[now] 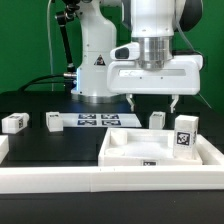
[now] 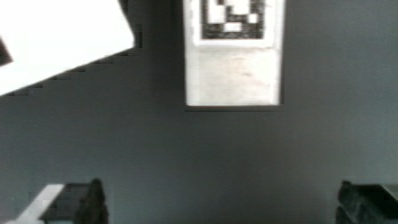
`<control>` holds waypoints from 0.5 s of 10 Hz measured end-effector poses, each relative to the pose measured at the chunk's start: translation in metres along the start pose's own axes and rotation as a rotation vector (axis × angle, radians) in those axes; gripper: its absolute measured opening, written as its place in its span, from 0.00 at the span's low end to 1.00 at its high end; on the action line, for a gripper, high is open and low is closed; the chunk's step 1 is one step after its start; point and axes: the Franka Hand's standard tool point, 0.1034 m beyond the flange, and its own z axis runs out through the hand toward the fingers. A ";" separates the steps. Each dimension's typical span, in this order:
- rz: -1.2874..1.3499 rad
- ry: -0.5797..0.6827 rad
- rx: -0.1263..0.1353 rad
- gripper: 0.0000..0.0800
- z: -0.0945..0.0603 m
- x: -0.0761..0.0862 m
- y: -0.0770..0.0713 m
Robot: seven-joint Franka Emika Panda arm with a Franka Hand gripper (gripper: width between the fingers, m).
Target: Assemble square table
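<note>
Exterior view: the gripper (image 1: 152, 101) hangs wide open and empty over a small leg (image 1: 157, 119), which stands just beyond the rim of the square slab (image 1: 140, 148).

Wrist view: the leg (image 2: 235, 60) is not yet between the fingers (image 2: 71, 200). I would centre first, then descend. Bare table (image 2: 196, 150) lies beside it.

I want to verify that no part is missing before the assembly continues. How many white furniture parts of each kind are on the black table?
Large white square plastic slab: 1
Small white tagged plastic legs: 4
Total: 5
</note>
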 end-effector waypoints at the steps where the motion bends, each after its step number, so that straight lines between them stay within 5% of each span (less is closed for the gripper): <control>1: -0.029 -0.038 -0.001 0.81 0.000 0.005 -0.003; 5: -0.078 -0.306 -0.011 0.81 0.000 0.004 -0.001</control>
